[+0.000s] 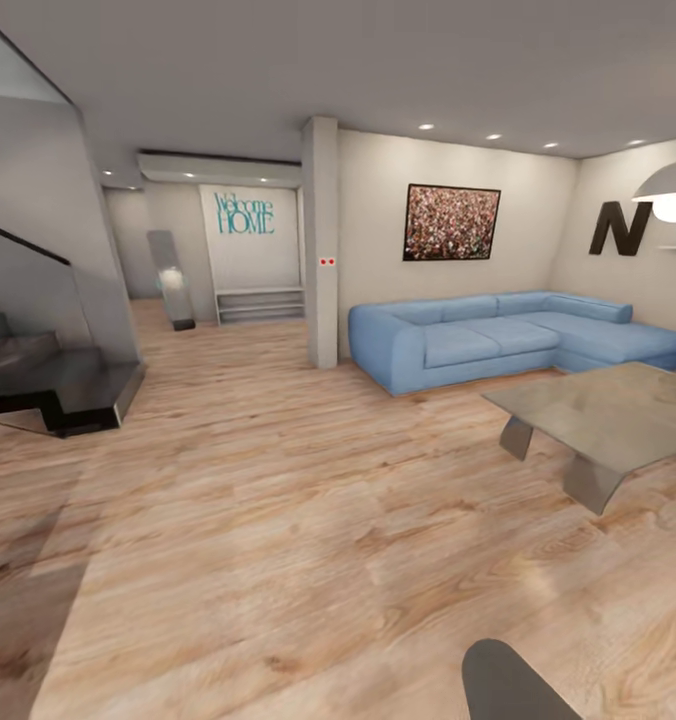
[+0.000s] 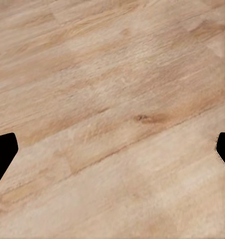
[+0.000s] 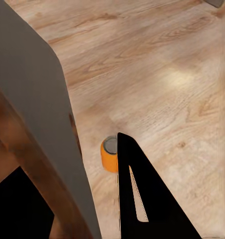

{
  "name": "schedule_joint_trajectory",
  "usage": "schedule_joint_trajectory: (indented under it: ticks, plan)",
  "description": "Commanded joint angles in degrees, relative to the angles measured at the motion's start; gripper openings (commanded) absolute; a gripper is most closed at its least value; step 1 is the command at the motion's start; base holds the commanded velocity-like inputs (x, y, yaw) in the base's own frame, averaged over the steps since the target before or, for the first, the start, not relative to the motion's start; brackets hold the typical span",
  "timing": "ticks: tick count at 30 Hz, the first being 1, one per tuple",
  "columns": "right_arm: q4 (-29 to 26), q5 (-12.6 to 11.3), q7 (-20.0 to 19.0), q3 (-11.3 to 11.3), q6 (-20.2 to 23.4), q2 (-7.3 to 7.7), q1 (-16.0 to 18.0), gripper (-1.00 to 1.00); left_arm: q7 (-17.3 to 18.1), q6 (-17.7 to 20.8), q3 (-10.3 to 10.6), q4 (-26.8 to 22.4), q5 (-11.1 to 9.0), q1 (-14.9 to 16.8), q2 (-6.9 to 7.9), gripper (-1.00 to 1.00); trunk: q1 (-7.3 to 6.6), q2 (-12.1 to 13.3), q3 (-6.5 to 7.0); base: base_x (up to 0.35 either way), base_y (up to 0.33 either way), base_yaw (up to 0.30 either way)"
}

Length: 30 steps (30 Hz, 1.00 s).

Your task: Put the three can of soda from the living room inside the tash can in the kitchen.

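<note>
My head camera looks across the living room's wood floor [image 1: 278, 520] to the blue sofa [image 1: 498, 340] and glass coffee table [image 1: 608, 410]. My left pincer [image 2: 112, 152] hangs wide open over bare planks, holding nothing. My right pincer's [image 3: 100, 199] opening I cannot tell; the grey bin [image 3: 37, 99] looms close against its dark finger [image 3: 142, 199], and an orange can [image 3: 110, 154] stands upright on the floor between them.

Light wood plank floor [image 1: 278, 520]. Blue corner sofa [image 1: 508, 340] against the beige wall, framed picture [image 1: 452, 222] above. Glass table [image 1: 608, 415] right, dark stairs [image 1: 48, 380] left, pendant lamp [image 1: 673, 190] lit.
</note>
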<state>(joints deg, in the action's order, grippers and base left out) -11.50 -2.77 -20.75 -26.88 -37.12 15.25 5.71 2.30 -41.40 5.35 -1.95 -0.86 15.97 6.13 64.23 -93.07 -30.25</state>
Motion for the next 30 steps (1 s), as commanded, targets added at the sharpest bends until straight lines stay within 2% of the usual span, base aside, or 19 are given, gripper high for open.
schedule_joint_trajectory:
  ticks: [1,30]
  plan:
    - [-0.01,-0.40,-0.60,-0.77,-0.16,0.02,0.09,-1.00,-0.02,-0.17,0.35,0.02,-0.11,0.02,0.02,1.00,-0.01,-0.03,0.01,0.000,0.000,-0.217]
    - [-0.05,-0.40,-0.52,-1.33,-0.21,0.07,0.09,-1.00,-0.02,-0.17,0.36,0.03,-0.11,0.00,0.02,1.00,-0.01,-0.03,1.60,0.000,0.000,-0.217]
